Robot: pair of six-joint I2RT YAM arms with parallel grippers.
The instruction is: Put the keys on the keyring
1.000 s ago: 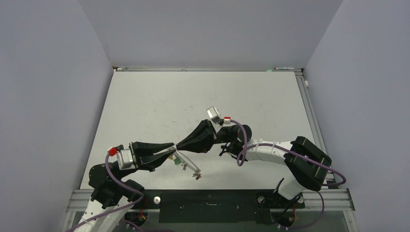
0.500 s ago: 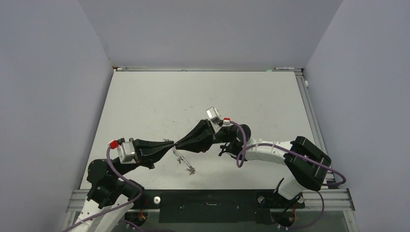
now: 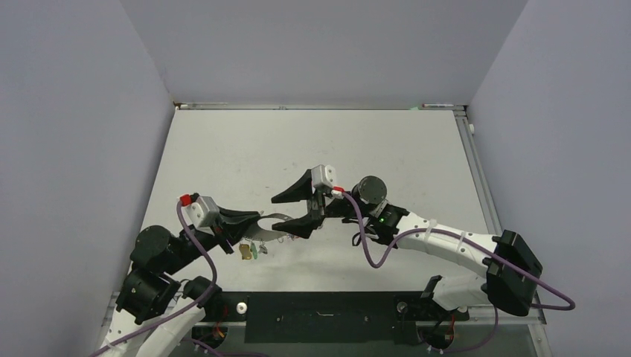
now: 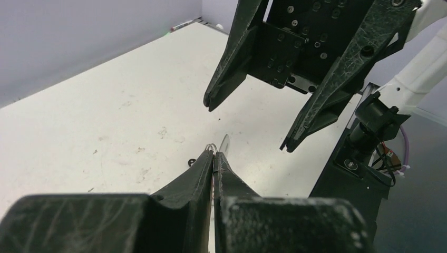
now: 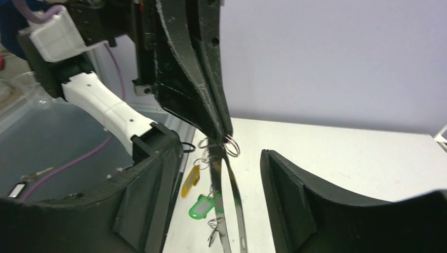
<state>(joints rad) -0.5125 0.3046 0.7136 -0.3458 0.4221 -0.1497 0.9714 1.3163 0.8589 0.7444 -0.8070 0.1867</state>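
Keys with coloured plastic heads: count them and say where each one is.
2. The yellow key and the green key next to it, both hanging below the shut left pincer. More may be hidden.

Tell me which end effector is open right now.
The right end effector: its jaws stand wide apart with nothing pinched, while the left end effector is closed tight on the keyring.

scuffed white table (image 3: 223,149)
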